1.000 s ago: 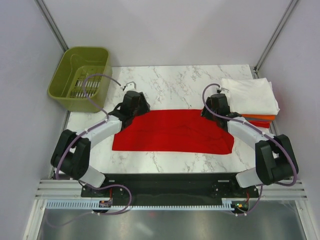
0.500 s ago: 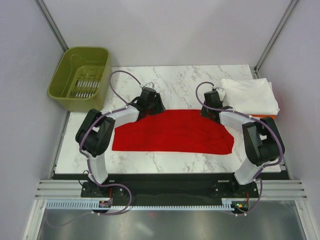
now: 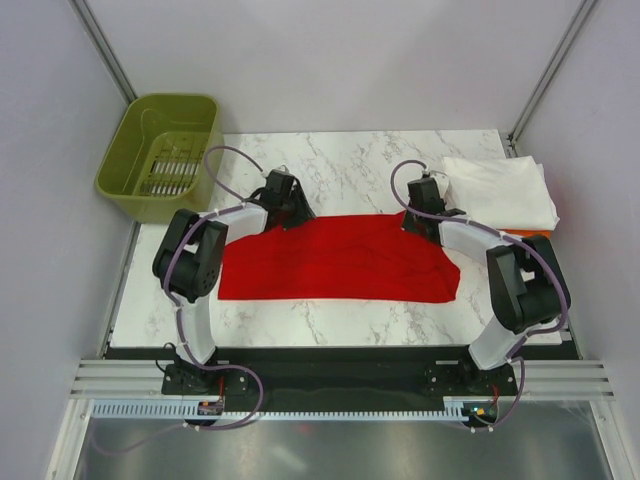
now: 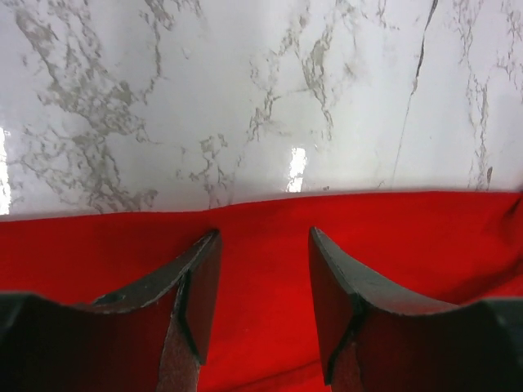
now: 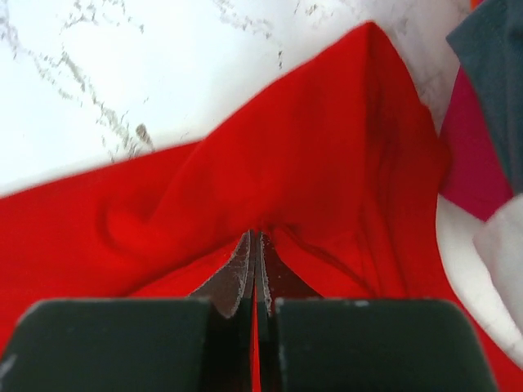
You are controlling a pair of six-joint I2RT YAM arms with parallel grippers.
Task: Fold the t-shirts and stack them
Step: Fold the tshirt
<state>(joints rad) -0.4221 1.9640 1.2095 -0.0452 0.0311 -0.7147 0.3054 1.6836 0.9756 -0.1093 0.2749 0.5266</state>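
Note:
A bright red t-shirt (image 3: 340, 262) lies across the middle of the marble table as a wide strip. My left gripper (image 3: 292, 212) hovers over its far left edge, open, with red cloth (image 4: 82, 245) under the fingers and nothing between them (image 4: 263, 245). At the far right corner my right gripper (image 3: 418, 224) is shut on a pinched ridge of the red t-shirt (image 5: 327, 147), jaws pressed together (image 5: 256, 237). Folded t-shirts are stacked at the right: white (image 3: 500, 190) on top, orange (image 3: 525, 236) and red (image 3: 520, 247) edges below.
An olive-green basket (image 3: 160, 155) stands off the table's far left corner. In the right wrist view the stack's grey (image 5: 494, 73), dark red (image 5: 470, 155) and white (image 5: 498, 245) layers sit close to the gripper's right. Bare marble (image 3: 350, 170) lies beyond the shirt.
My right gripper has shut on the shirt's far right corner, bunching the cloth there. The left gripper moved right, then back left along the far edge, staying open. The shirt's right end drew in slightly.

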